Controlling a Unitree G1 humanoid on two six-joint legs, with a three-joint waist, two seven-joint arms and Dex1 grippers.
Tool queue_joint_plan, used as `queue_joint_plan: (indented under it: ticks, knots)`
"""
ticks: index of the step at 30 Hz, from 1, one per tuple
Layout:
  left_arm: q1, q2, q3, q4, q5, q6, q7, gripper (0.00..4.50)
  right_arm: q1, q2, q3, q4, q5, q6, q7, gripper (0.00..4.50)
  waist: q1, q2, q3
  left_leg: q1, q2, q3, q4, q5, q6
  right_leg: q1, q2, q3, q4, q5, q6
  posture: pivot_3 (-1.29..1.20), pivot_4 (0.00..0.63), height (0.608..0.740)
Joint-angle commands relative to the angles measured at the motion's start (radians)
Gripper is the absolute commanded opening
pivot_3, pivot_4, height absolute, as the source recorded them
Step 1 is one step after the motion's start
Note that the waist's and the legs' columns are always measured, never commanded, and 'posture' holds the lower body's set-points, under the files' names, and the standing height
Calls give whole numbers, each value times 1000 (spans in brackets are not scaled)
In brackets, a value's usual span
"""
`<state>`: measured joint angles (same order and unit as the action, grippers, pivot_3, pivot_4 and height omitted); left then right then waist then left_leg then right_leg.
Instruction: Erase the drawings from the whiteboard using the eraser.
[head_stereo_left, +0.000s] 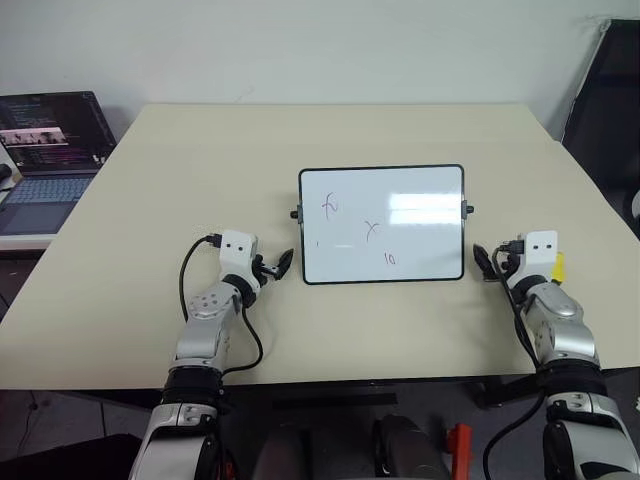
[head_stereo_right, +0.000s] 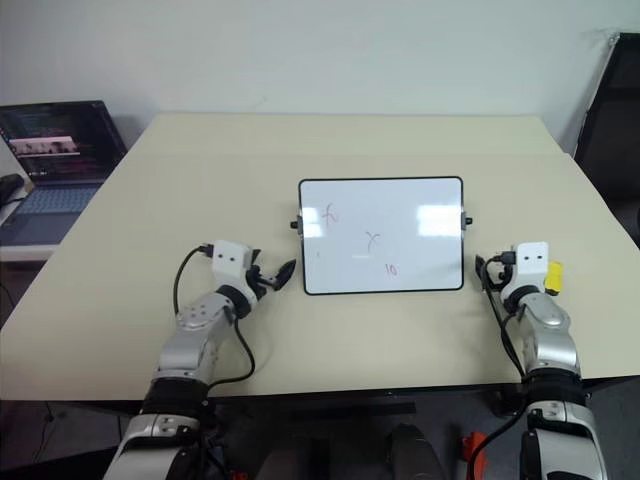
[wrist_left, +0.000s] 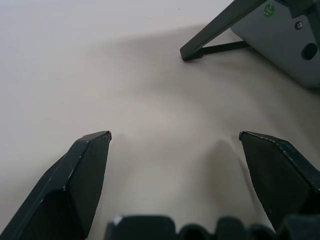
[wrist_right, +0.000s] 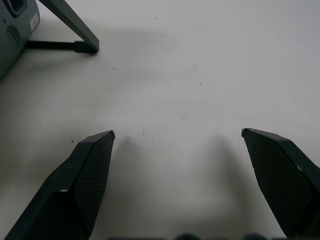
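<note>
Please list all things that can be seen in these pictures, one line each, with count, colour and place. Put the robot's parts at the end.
table: one, beige, under everything
whiteboard: one, white with thin dark frame, propped at the table's middle, between the two claws
drawings: a few, dark and reddish, on the board's left and lower middle, among them an "x"-like mark and a "10"
eraser: one, yellow, on the table by the right claw's outer side, partly hidden
laptop: one, dark, screen lit, on a separate surface beyond the table's left edge
left claw: one, black fingers, open, beside the board's left edge, holding nothing
right claw: one, black fingers, open, beside the board's right edge, holding nothing
</note>
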<state>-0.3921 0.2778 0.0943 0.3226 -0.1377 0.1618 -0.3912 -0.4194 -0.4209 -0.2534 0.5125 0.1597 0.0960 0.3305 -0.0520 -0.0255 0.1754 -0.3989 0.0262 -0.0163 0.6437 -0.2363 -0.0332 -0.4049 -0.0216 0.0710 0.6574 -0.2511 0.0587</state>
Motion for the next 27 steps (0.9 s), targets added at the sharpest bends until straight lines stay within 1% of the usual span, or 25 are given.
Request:
queue_joint_plan:
  ticks: [1,8,12,14,17,20,24,27]
  knots:
    - [13,-2,-2,-32,-9,-1,-5,4500,-2,-15,-16,-37,15,-1,0,4458,-1,0,0,0,0,0,0,0,0,0,0,0,0,0,0,0,150,740]
    - [2,1,-10,-22,-6,5,-20,4500,-4,-13,-16,-52,21,9,-4,4458,-1,0,0,0,0,0,0,0,0,0,0,0,0,0,0,0,150,740]
    - [-6,30,8,-38,-21,13,-48,4500,6,-31,-31,-91,38,32,8,4458,-1,0,0,0,0,0,0,0,0,0,0,0,0,0,0,0,150,740]
    - [-25,66,35,-25,-22,6,-51,4500,11,-46,-41,-118,53,52,16,4458,-2,0,0,0,0,0,0,0,0,0,0,0,0,0,0,0,150,740]
    - [-42,126,55,-50,-77,27,-142,4500,12,-68,-48,-127,66,72,35,4458,-3,-1,1,-1,0,0,0,0,0,-1,0,0,0,0,0,0,150,740]
    - [-40,191,49,-121,-126,89,-235,4500,11,-93,-59,-116,78,81,52,4458,-2,-1,1,-1,0,0,0,0,0,-1,0,0,0,0,0,0,150,740]
    - [-34,295,54,-232,-208,187,-377,4500,7,-129,-86,-160,116,134,79,4458,-4,-1,2,-1,1,0,0,0,0,-1,0,0,0,0,0,0,150,740]
    - [-28,341,22,-338,-264,270,-462,4500,2,-174,-115,-175,148,174,103,4458,-4,-1,2,-1,1,0,-1,0,0,-1,0,0,0,0,0,0,150,740]
